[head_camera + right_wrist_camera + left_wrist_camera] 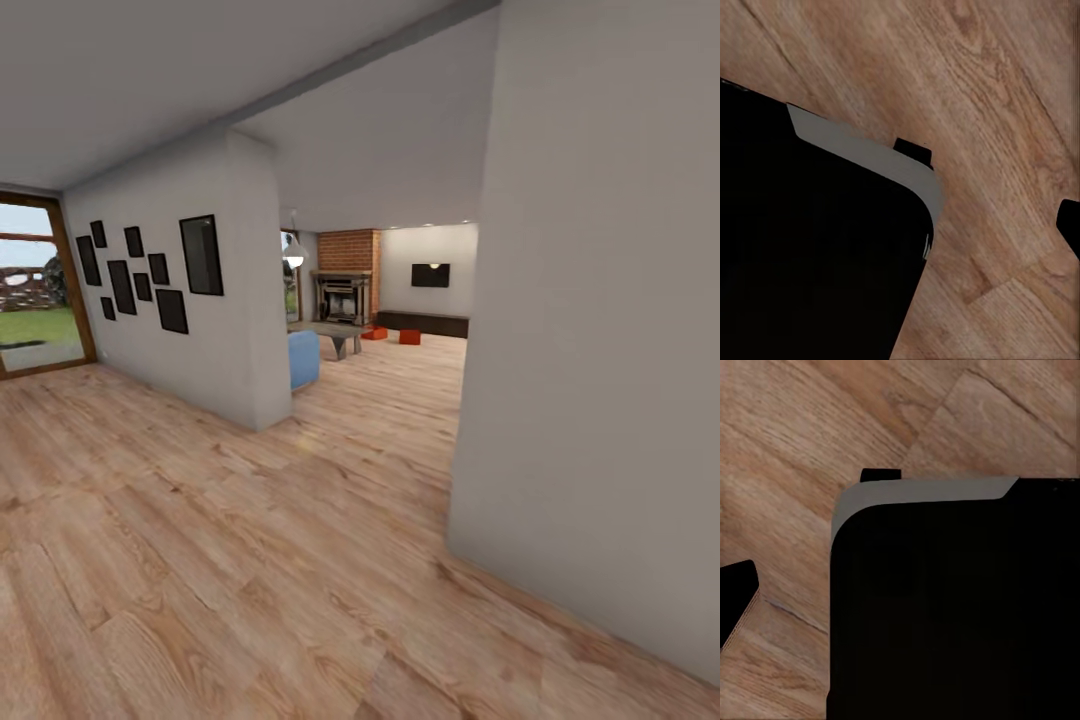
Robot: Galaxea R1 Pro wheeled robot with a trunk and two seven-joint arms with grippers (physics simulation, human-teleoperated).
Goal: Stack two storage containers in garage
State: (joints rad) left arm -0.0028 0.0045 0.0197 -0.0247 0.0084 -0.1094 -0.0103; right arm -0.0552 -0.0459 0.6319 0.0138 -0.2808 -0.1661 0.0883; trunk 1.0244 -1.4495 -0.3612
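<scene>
We see two orange-red bins point(374, 333) point(410, 337) far off by the brick fireplace point(349, 275); a white wall point(600, 350) stands near, right. We cannot tell our pincers' state.

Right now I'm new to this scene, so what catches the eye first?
Far down the light wood plank floor, two small orange-red plastic bins sit before the long low dark-brown cabinet, beside the red brick fireplace. Black picture frames cluster on the left wall.

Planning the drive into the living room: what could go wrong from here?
1. The white wall corner stands close on the right; cutting in could clip the base.
2. The blue chair and low table narrow the route on the left.
3. The two storage containers sit far off by the dark cabinet, so alignment may drift.
</scene>
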